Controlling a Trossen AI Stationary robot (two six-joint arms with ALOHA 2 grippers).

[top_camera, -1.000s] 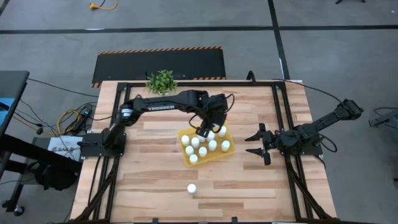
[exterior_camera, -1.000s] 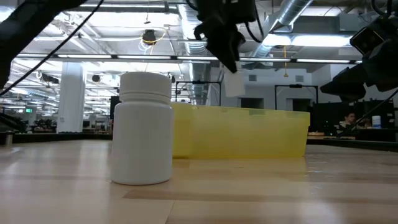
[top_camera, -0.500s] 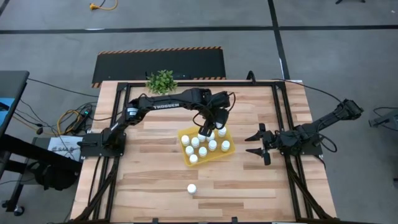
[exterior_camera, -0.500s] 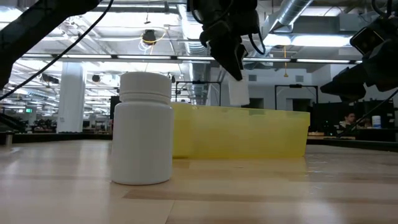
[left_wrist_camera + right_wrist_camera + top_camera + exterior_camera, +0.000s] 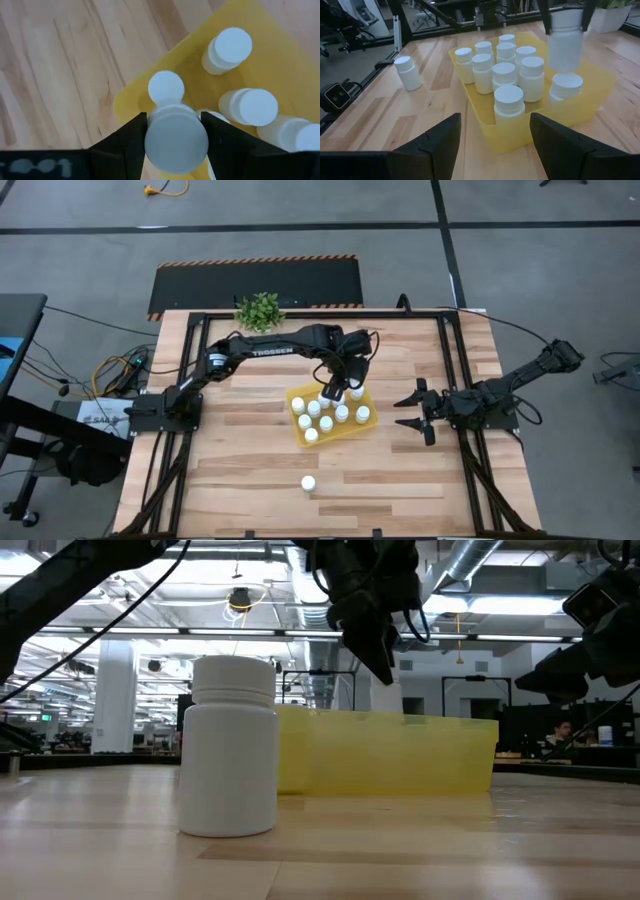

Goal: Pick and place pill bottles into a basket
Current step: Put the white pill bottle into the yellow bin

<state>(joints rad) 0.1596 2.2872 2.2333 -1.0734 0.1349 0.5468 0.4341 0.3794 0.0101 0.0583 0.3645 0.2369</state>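
Note:
The yellow basket (image 5: 300,440) lies mid-table with several white pill bottles (image 5: 504,75) standing in it. My left gripper (image 5: 331,391) hangs over the basket's far part, shut on one more pill bottle (image 5: 564,46), which is just above a standing bottle (image 5: 566,86). A single pill bottle (image 5: 309,482) stands upright on the wood toward the near edge; in the low view it fills the foreground (image 5: 234,746). My right gripper (image 5: 411,412) waits open at the table's right side, fingers toward the basket, nothing between them. My left gripper pinches the bottle's cap end (image 5: 176,136) between its two fingers (image 5: 131,140), one on each side. The fingers come from above, pointing steeply down. The bottle hangs upright below them, lifted clear, its base (image 5: 564,65) above the basket's bottles.
A small green potted plant (image 5: 260,310) stands at the table's far edge. Black frame rails (image 5: 460,380) run along the table's sides. Bare wood lies left of and in front of the basket.
My left gripper has come down toward the basket with the bottle, drifting a little toward the table's right edge. The bottle has stayed upright in the hold and now hangs lower, at the basket's rim in the low view.

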